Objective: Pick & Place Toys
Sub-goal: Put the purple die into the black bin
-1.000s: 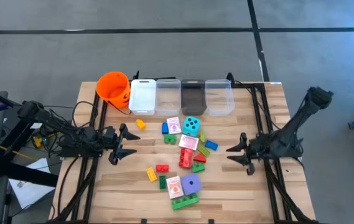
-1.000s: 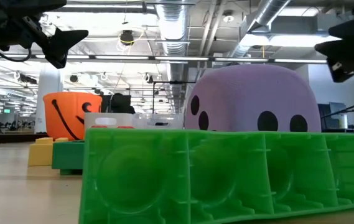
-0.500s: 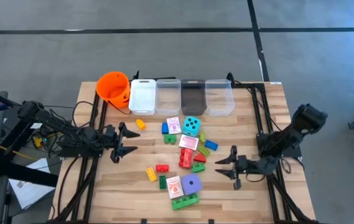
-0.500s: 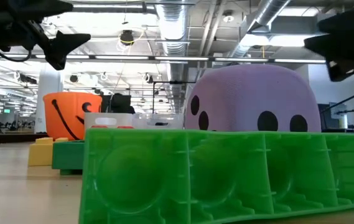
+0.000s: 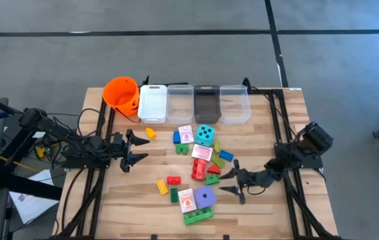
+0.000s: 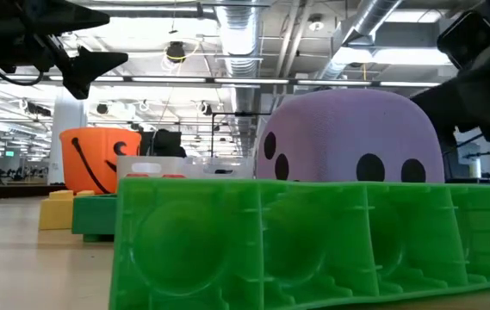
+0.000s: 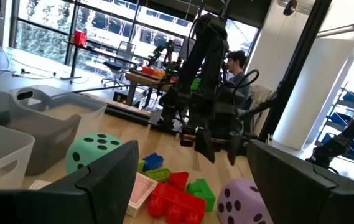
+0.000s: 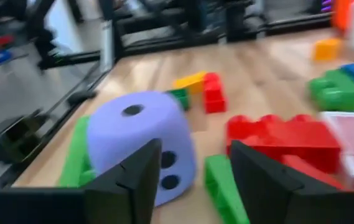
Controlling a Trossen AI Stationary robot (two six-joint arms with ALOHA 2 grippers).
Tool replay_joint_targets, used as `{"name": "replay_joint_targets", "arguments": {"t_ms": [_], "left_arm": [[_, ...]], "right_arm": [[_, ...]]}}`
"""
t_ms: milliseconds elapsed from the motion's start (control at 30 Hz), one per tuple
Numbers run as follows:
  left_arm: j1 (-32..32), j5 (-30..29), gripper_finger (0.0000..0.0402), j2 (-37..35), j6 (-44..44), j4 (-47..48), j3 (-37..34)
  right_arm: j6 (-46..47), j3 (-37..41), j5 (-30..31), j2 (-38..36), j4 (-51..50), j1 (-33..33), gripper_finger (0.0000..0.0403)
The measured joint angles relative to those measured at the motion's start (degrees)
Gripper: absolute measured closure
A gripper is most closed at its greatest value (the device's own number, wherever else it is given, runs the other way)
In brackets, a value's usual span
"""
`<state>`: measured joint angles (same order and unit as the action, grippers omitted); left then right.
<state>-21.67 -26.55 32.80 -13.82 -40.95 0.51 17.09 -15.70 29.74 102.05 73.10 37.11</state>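
The toys lie in a loose pile mid-table: a teal die, a purple die, red bricks, a green brick, yellow bricks and pink-white cards. My right gripper is low at the pile's right side and open. In its wrist view its fingers frame the purple die and a small green brick without touching them. My left gripper hangs open to the left of the pile, holding nothing.
An orange bucket and four bins stand in a row along the far edge. A lone yellow brick lies near the left gripper. Bare wood shows at the near left and far right.
My right gripper has swung from the table's right side toward the toy pile, coming down and a little toward the near edge. It now sits beside the red bricks and the purple die. The toys have not moved.
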Motion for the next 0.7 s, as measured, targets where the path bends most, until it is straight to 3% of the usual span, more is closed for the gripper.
{"name": "replay_joint_targets", "arguments": {"t_ms": [167, 467, 700], "left_arm": [[0.0, 0.0, 0.0108, 0.0, -0.1, 0.0, 0.0], [0.0, 0.0, 0.0108, 0.0, -0.2, -0.2, 0.0], [0.0, 0.0, 0.0108, 0.0, -0.6, -0.2, 0.0]], "right_arm": [[-8.2, 0.0, -6.2, 0.4, -1.9, -2.0, 0.0132], [-5.2, 0.0, -18.1, 0.3, -2.8, -5.8, 0.0023], [-4.8, -1.2, -25.0, 0.3, -2.6, -7.9, 0.0005]]}}
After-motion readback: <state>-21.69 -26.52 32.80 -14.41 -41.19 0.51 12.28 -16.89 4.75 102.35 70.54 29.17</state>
